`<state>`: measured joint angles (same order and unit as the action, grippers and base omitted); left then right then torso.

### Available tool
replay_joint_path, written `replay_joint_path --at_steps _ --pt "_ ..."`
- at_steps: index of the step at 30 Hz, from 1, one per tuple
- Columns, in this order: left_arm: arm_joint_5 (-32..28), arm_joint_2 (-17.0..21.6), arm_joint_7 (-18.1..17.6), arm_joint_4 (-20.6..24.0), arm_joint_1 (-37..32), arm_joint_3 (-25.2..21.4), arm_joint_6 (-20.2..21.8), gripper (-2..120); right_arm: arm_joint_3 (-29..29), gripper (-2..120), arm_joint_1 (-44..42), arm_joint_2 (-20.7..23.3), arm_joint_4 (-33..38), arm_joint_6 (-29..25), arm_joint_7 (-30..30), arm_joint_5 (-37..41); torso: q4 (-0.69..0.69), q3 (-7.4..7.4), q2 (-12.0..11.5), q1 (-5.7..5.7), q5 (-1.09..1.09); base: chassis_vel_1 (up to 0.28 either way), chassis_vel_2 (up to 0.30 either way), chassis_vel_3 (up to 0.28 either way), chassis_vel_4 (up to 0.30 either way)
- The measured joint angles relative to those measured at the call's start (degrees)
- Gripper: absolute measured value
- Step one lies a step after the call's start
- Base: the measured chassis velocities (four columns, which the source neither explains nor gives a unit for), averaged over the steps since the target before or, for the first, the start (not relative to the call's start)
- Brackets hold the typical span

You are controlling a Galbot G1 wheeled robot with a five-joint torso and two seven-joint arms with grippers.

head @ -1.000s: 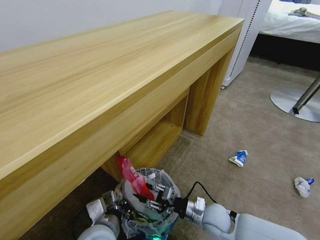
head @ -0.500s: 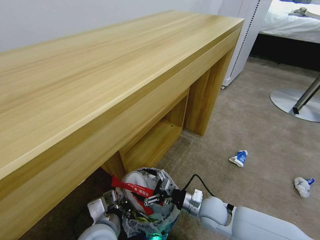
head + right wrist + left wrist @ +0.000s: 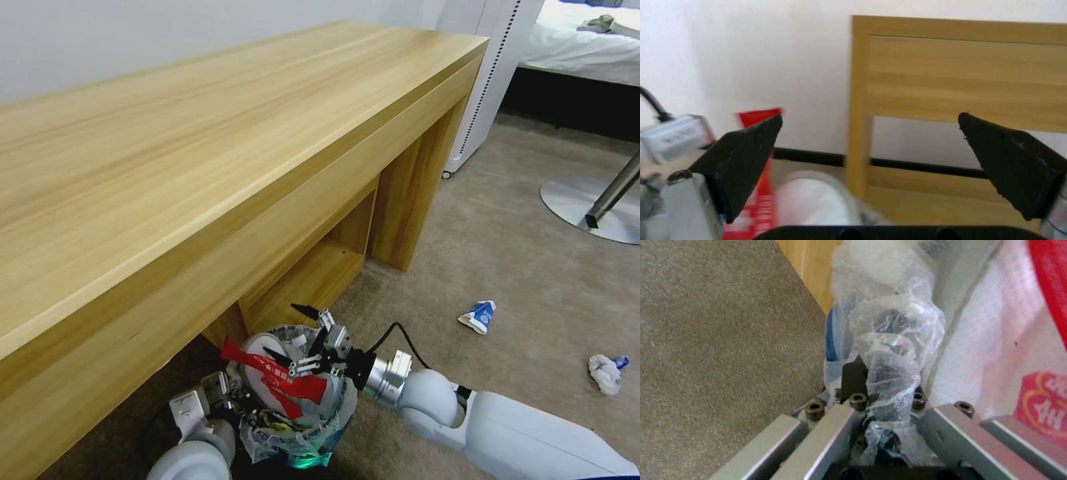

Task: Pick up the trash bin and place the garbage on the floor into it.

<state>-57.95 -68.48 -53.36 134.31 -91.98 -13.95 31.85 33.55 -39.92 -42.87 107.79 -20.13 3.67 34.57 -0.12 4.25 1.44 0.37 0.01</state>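
Note:
The trash bin, lined with crinkled clear plastic, hangs low beside the desk, and my left gripper is shut on its rim. In the left wrist view the plastic rim is pinched in that gripper. Inside the bin lies a white slipper, with a red wrapper draped across the top. My right gripper hovers open just above the bin, holding nothing; its wrist view shows the spread fingers over the wrapper and slipper. On the floor lie a blue-white carton and crumpled white paper.
A long wooden desk with a low shelf stands close on the left of the bin. A white upright appliance, a round metal chair base and a bed lie farther off. Open carpet stretches to the right.
My right gripper let go of the red wrapper, which dropped from upright to lying across the bin's top. The gripper opened wide and rose slightly.

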Motion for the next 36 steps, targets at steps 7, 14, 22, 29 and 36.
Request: replay_joint_path --at_steps 7,14,22,29,36 --pt "0.7 -0.3 0.6 0.5 -0.7 -0.1 0.4 0 -4.9 100 -2.8 1.2 0.6 3.8 -4.7 -1.8 0.00 0.00 0.0 0.00 0.00 0.000 0.000 0.000 0.000" --pt "2.9 0.2 2.1 1.1 -2.1 0.2 1.5 0 -18.4 100 -10.1 2.9 4.2 9.0 -10.6 -0.1 0.00 0.00 0.0 0.00 0.01 0.000 0.000 0.000 0.000" --pt "3.7 0.6 3.3 1.1 -2.2 0.9 1.5 0 -30.2 100 -19.5 4.3 4.0 12.2 -17.6 -6.0 0.00 0.00 0.0 0.00 0.00 0.000 0.000 0.000 0.000" --pt "4.2 1.8 4.1 1.3 -1.9 2.0 1.5 0 -41.0 100 -27.3 1.8 3.5 17.3 -23.2 -8.4 -0.01 0.00 0.0 0.00 0.01 0.000 0.000 0.000 0.000" --pt "4.2 2.8 4.4 1.3 -1.2 3.1 1.5 0 -49.4 100 -33.1 -0.1 4.5 22.8 -29.8 -8.4 0.00 0.00 0.0 0.00 0.00 0.000 0.000 0.000 0.000"
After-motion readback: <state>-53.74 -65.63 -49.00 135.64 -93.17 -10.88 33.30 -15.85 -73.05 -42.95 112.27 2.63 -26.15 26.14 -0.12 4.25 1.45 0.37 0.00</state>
